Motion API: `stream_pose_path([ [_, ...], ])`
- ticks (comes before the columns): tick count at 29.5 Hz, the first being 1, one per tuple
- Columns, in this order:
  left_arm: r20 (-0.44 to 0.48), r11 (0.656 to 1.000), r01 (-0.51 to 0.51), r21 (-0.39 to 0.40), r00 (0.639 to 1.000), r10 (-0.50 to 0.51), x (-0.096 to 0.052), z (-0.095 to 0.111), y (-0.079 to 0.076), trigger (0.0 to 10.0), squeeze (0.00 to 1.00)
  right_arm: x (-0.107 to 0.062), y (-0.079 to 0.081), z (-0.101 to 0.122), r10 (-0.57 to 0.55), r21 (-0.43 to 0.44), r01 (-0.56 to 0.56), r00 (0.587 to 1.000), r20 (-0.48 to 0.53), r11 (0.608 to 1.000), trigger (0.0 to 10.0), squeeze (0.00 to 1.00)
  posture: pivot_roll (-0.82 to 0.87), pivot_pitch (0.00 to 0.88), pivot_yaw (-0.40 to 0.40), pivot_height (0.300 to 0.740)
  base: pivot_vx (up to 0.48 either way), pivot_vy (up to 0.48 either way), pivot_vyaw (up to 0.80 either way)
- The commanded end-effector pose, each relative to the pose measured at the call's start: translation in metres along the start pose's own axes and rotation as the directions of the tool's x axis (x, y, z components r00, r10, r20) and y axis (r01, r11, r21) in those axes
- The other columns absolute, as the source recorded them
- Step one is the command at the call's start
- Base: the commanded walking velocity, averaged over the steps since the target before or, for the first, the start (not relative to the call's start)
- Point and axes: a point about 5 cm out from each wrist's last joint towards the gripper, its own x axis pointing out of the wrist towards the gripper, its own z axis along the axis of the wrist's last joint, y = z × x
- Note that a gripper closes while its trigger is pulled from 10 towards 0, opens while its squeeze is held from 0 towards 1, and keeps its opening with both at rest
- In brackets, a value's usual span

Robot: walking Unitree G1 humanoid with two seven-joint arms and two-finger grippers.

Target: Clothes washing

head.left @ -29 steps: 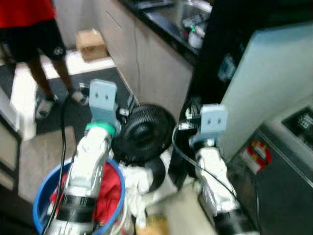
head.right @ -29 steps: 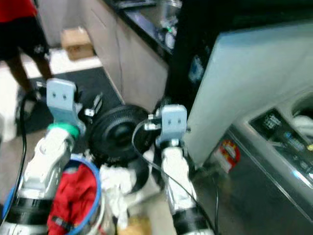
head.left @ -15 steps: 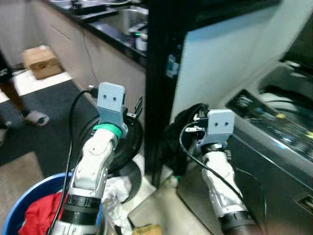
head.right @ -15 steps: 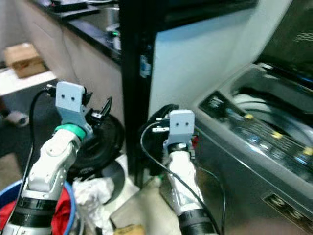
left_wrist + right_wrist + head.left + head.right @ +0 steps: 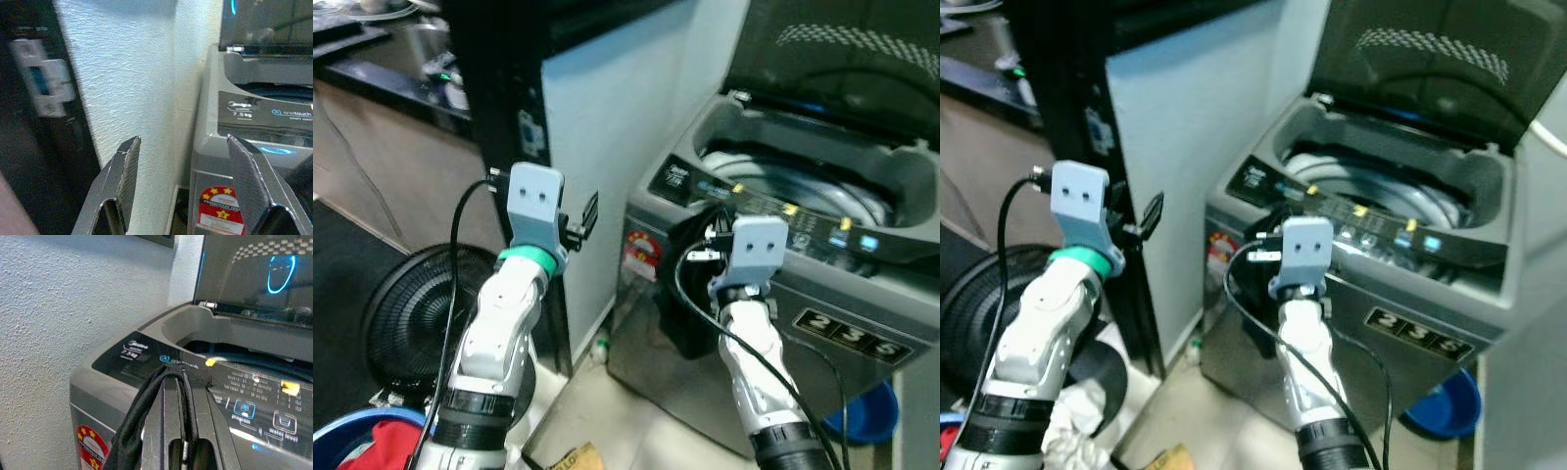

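A grey top-loading washing machine (image 5: 862, 323) stands ahead on the right, its dark lid (image 5: 842, 59) raised and the drum opening (image 5: 803, 181) exposed. My right gripper (image 5: 178, 377) is shut on a black garment (image 5: 132, 426), held just before the washer's front left corner, below the control panel (image 5: 773, 211). The black garment (image 5: 690, 294) hangs down against the washer's front. My left gripper (image 5: 182, 142) is open and holds nothing; it points at the white wall panel (image 5: 132, 73) left of the washer.
A black fan (image 5: 406, 304) stands on the floor at lower left. A blue basket with red cloth (image 5: 357, 450) sits by my left arm. A blue basin (image 5: 867, 416) lies on the floor right of the washer. A tall black door frame borders the white panel.
The whole view has swung right: the person and box have left the picture and the open washer has come into it. Both arms have moved a little, the right still holding the black garment.
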Motion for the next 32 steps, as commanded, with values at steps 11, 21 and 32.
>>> stream_pose_path([
  [11, 0.004, 1.0, 0.006, -0.006, 1.0, -0.006, -0.0002, 0.0028, -0.0016, 10.0, 0.0, -0.0006, -0.0014, -0.0007, -0.006, -0.003, 0.006, 1.0, -0.009, 1.0, 10.0, 0.0, 0.09, 0.0, 0.049, 0.74, 0.0, 0.0, -0.8],
  [21, 0.01, 1.0, 0.017, 0.002, 1.0, -0.017, 0.0016, 0.0041, -0.0034, 10.0, 0.0, 0.0019, -0.0002, 0.004, -0.008, 0.012, 0.007, 1.0, 0.012, 1.0, 10.0, 0.0, 0.09, 0.0, 0.056, 0.74, 0.0, 0.0, -0.8],
  [32, 0.013, 1.0, 0.025, 0.007, 1.0, -0.025, 0.0025, 0.0054, -0.0049, 10.0, 0.0, 0.003, 0.0006, 0.0058, -0.004, 0.019, 0.003, 1.0, 0.024, 1.0, 10.0, 0.0, 0.09, 0.0, 0.056, 0.74, 0.0, 0.0, -0.8],
])
